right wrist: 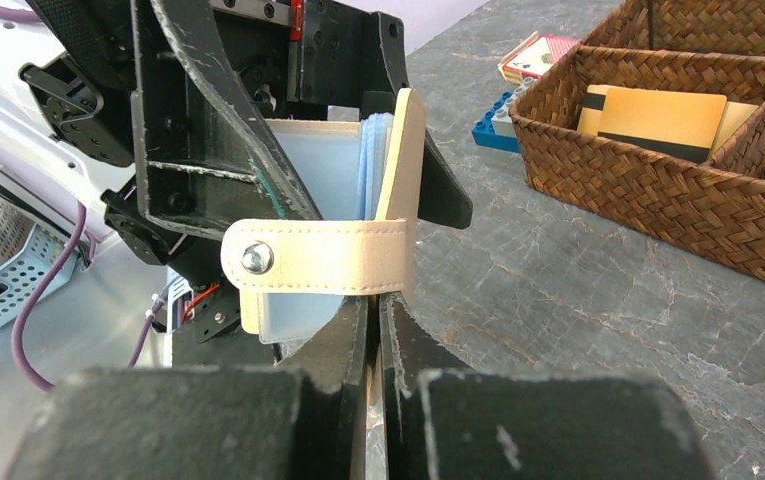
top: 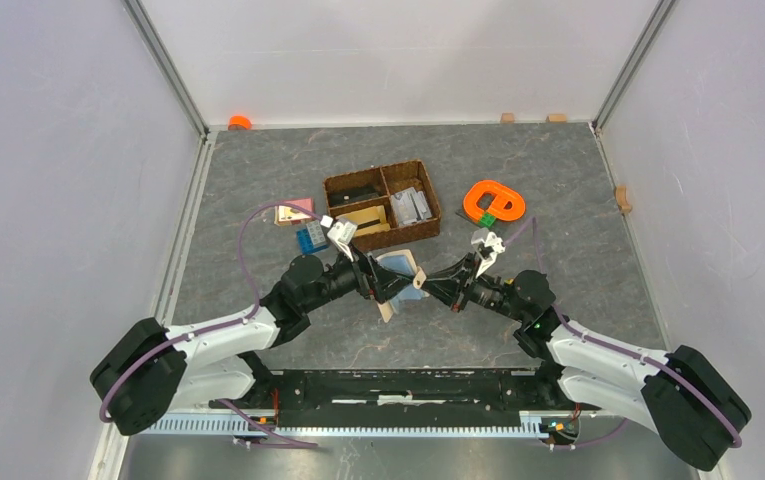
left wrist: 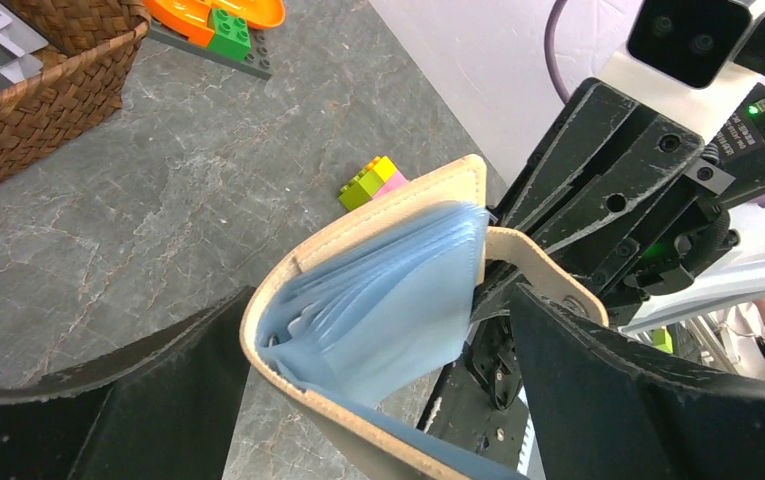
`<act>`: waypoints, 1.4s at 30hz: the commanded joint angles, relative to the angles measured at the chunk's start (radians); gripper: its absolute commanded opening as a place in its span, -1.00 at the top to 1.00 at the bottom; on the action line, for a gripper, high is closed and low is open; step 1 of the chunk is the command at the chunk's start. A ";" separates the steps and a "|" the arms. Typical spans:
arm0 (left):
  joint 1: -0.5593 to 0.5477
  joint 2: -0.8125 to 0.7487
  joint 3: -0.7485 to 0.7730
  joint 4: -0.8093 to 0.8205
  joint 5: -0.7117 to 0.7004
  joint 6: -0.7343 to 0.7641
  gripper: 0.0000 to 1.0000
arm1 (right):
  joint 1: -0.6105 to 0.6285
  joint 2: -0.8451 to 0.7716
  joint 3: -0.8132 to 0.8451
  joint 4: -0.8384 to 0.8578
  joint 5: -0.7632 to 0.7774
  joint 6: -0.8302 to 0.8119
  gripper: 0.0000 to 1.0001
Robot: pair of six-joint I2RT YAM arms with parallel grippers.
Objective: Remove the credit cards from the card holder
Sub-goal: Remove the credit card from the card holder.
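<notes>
Right hand [right wrist: 378,312] is clamped on the beige cover of the card holder [right wrist: 395,190], holding it up off the bench [top: 578,260], just in front of the basket [top: 403,238]. Left hand [left wrist: 378,300] is spread wide around the blue sleeves. Whether it touches the cover is hard to say.

The card holder [right wrist: 396,170] was beige outside, with pale blue sleeves within and a silver snap [right wrist: 256,258] on its tab. The basket [right wrist: 658,195] was brown and tightly woven; inside it lay a gold card [right wrist: 663,120] with a black stripe. Right of the basket sat an orange piece [top: 494,201] (a green brick [top: 486,219] against it); left of the basket, a blue brick [top: 310,238]. The bench [top: 578,220] was grey, veined like stone. The left claw [left wrist: 378,400] and right claw [right wrist: 378,350] were black, scuffed white.
</notes>
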 commanded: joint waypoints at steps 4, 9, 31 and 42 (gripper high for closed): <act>-0.004 0.004 0.029 0.071 0.044 0.001 -0.94 | 0.005 0.003 0.036 0.062 -0.011 0.006 1.00; -0.004 0.021 0.041 0.055 0.040 0.010 -0.61 | 0.005 0.011 0.029 0.110 -0.045 0.028 1.00; -0.004 0.008 0.031 0.066 0.031 0.012 0.65 | 0.005 0.034 0.035 0.117 -0.072 0.035 0.35; -0.005 0.004 0.003 0.206 0.120 -0.024 0.76 | 0.005 0.077 0.042 0.144 -0.099 0.067 -0.09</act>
